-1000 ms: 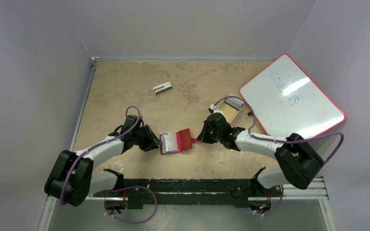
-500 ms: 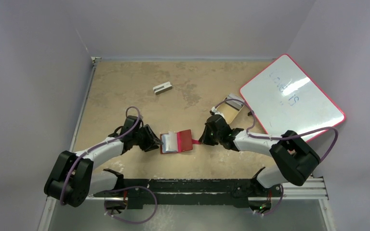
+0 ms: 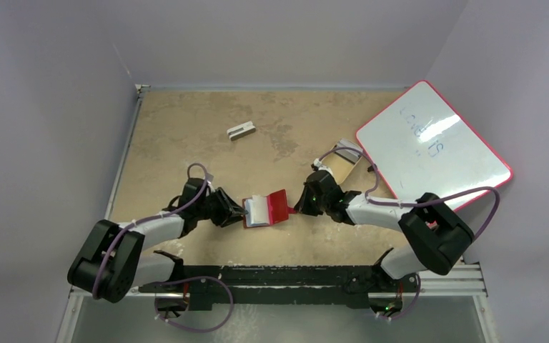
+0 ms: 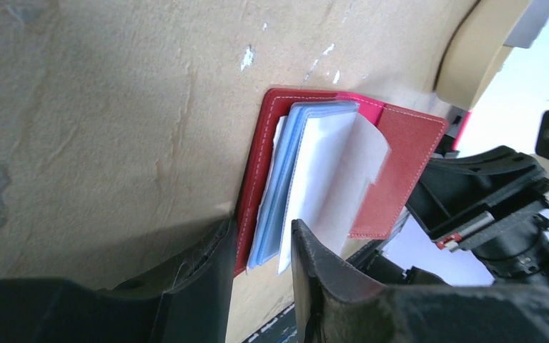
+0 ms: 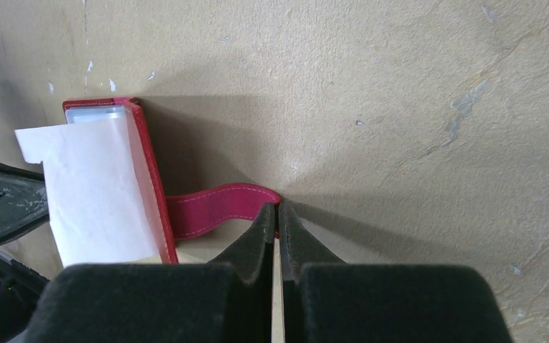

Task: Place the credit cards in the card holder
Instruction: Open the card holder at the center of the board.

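The red card holder [image 3: 277, 203] lies open on the table between my two arms. Pale bluish credit cards [image 4: 294, 187] and a white sheet [image 4: 339, 171] stand fanned inside it. My left gripper [image 4: 261, 229] straddles the holder's left cover and the ends of the cards, one finger outside the cover [image 4: 251, 207], the other against the white sheet. In the top view it [image 3: 241, 212] sits at the holder's left edge. My right gripper [image 5: 277, 209] is shut on the tip of the holder's pink strap [image 5: 214, 207], at the holder's right side [image 3: 299, 207].
A tan oval tray [image 3: 337, 168] sits behind the right arm, with a grey flat piece at its far end. A red-edged whiteboard [image 3: 432, 146] leans at the right. A small grey-white block [image 3: 241, 131] lies farther back. Walls close in on the left and the back.
The left gripper and the card holder have shifted slightly to the right. The right gripper has stayed shut on the strap.
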### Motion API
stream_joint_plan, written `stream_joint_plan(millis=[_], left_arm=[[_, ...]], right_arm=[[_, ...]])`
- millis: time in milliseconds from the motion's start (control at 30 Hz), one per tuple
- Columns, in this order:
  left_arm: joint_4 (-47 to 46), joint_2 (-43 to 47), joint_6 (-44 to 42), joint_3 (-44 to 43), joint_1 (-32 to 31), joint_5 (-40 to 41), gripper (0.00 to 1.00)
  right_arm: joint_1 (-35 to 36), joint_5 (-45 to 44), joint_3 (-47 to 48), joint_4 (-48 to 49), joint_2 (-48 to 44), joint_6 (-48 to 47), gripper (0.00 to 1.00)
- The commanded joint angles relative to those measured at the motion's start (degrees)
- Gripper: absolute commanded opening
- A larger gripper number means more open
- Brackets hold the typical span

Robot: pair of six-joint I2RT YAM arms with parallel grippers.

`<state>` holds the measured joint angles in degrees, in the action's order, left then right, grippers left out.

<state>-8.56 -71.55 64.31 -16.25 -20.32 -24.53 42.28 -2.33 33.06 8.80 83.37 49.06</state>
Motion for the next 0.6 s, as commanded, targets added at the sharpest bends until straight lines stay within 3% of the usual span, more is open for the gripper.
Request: stream_joint_plan(millis=[0, 167, 567], left_arm=[[-12.43, 2.38, 7.38, 2.70, 0.17, -3.31, 0.33], [-21.00, 3.51, 12.75, 4.64, 0.08, -4.64, 0.33], [-24.79, 1.87, 11.28, 4.68, -1.81, -3.43, 0.34]], right_arm=[[-0.27, -0.77, -0.93, -0.39, 1.73, 0.09, 0.00], [-0.27, -0.27, -0.98, 0.10, 2.31, 0.16, 0.00], [-0.27, -0.13, -1.33, 0.18, 1.81, 0.15, 0.00]])
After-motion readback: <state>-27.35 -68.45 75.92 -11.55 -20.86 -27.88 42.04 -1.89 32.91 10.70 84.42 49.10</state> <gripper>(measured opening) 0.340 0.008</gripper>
